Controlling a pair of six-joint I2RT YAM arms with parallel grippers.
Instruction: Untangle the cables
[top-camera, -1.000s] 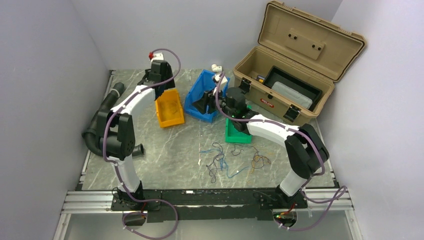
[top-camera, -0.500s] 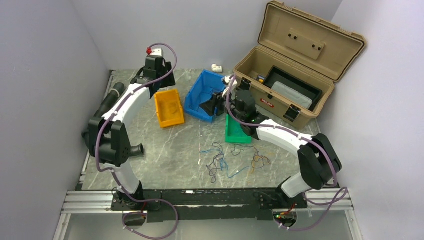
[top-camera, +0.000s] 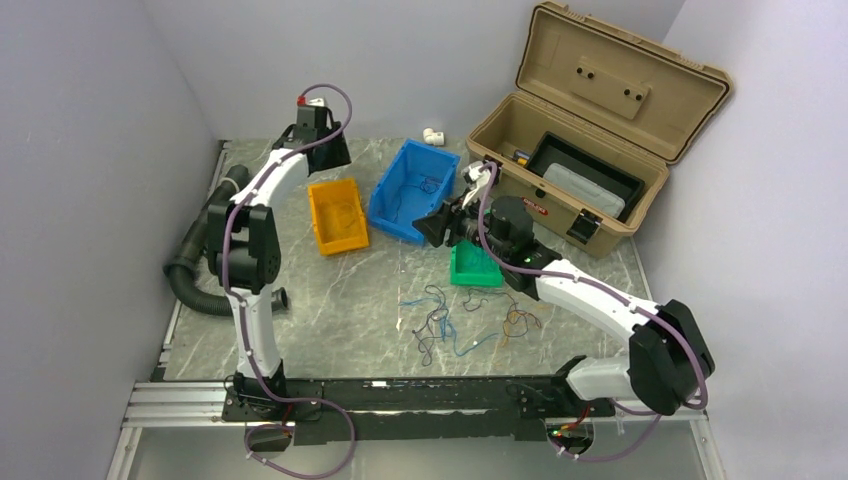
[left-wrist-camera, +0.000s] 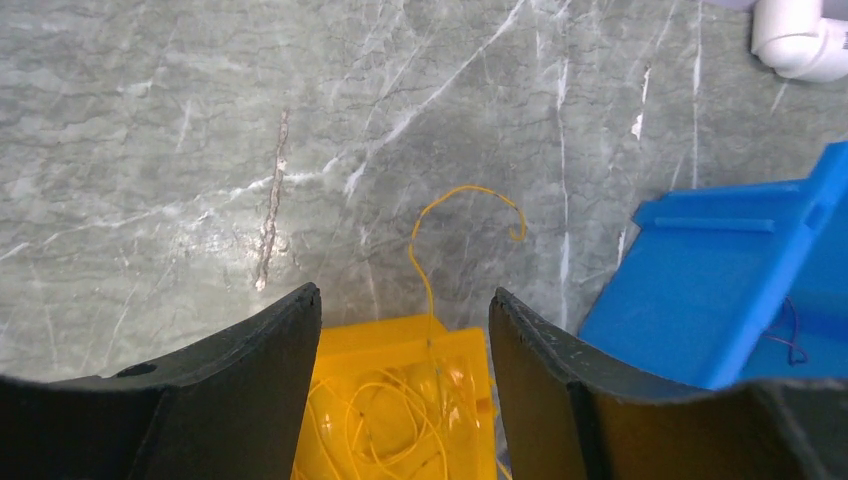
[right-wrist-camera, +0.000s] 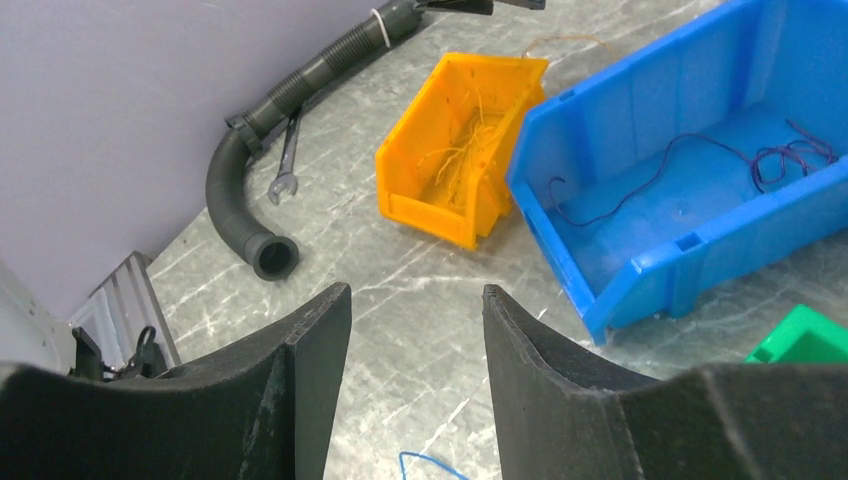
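The loose cables (top-camera: 437, 322) lie in a thin tangle on the table (top-camera: 330, 300) in the lower centre of the top view, strung out more left to right than up and down the frame. They sit just below the green bin (top-camera: 474, 266). The right gripper (top-camera: 438, 225) hangs right above that bin with its fingers apart and empty, aimed toward the left of the frame at the blue bin (top-camera: 410, 190). The tangle therefore lies below and behind its fingertips. The left gripper (top-camera: 322, 152) is also spread and empty. It hovers in the upper left past the top end of the orange bin (top-camera: 337, 215), well apart from the tangle. By my judgement the right arm is the nearer one and would have to swing back down the frame to reach it. Only the top view shows the whole tangle. The right wrist view catches just a blue wire end (right-wrist-camera: 428, 462) at its bottom edge, below the right gripper (right-wrist-camera: 415, 292). That view does show a dark purple wire (right-wrist-camera: 700, 160) lying in the blue bin (right-wrist-camera: 640, 270) and yellow strands in the orange bin (right-wrist-camera: 460, 150). The left wrist view, looking past the left gripper (left-wrist-camera: 402, 300), shows a yellow wire (left-wrist-camera: 468, 200) hooked over the orange bin's (left-wrist-camera: 400, 400) rim onto the table (left-wrist-camera: 200, 150), too fine to make out from above
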